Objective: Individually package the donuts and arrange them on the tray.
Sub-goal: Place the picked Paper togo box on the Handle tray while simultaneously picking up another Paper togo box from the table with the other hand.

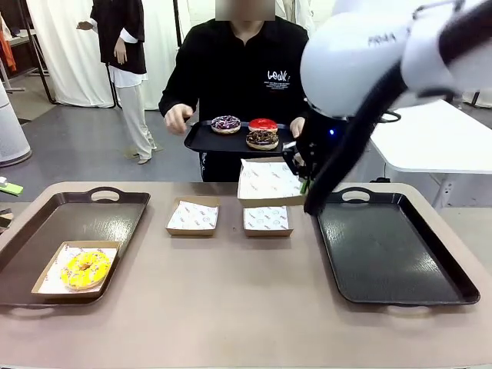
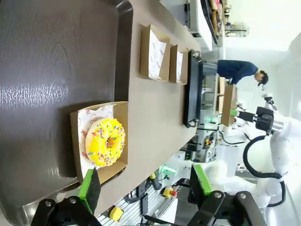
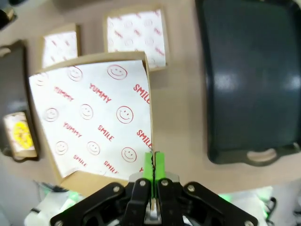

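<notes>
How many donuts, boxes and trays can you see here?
Donuts: 4 (yellow donut, purple donut, red donut, chocolate donut)
Paper-lined boxes: 4 (yellow donut's box, two empty boxes, held box in the right gripper)
Trays: 3 (left tray, right tray, person's tray)
Total: 11

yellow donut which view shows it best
The left wrist view: the yellow donut is close, its sprinkles clear. The front view shows it smaller, at far left; the right wrist view shows a small blur at the edge.
</notes>
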### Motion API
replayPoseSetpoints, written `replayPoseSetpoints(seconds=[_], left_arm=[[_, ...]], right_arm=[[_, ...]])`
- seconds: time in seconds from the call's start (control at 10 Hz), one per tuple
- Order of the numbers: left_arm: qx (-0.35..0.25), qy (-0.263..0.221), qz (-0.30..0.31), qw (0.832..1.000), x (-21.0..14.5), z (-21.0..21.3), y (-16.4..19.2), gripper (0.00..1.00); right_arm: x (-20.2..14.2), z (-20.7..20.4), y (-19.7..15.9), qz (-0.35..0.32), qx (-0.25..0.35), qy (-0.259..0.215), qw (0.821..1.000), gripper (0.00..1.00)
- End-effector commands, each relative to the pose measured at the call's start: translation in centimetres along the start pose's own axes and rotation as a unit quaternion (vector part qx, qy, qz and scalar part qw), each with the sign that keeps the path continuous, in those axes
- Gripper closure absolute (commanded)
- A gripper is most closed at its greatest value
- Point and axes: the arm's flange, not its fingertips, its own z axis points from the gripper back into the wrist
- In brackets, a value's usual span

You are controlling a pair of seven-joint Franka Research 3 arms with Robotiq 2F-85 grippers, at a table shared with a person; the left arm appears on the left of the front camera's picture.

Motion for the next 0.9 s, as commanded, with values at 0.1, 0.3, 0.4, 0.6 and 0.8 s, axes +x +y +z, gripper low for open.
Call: replayPoseSetpoints(seconds=[0.1, 0.3, 0.4, 0.6, 0.8], left_arm=[[-0.049, -0.032, 0.004, 0.998, 0.5, 1.4, 0.7, 0.00], [-0.056, -0.056, 0.016, 0.997, 0.0, 2.6, 1.0, 0.00], [-0.056, -0.057, 0.020, 0.997, -0.5, 3.3, 1.2, 0.00], [-0.038, -0.049, 0.029, 0.998, -1.1, 4.0, 1.6, 0.00], [-0.020, -0.055, 0.024, 0.998, -1.8, 4.3, 1.9, 0.00]], right_arm=[[4.5, -0.3, 2.6, 0.021, -0.024, 0.020, 0.999, 1.00], [6.3, -0.7, 2.7, 0.017, -0.021, 0.026, 0.999, 1.00], [6.9, -1.0, 2.6, 0.014, -0.020, 0.028, 0.999, 1.00], [8.0, -1.0, 2.3, 0.001, -0.016, 0.029, 0.999, 1.00], [8.9, -0.9, 2.1, 0.000, -0.007, 0.036, 0.999, 1.00]])
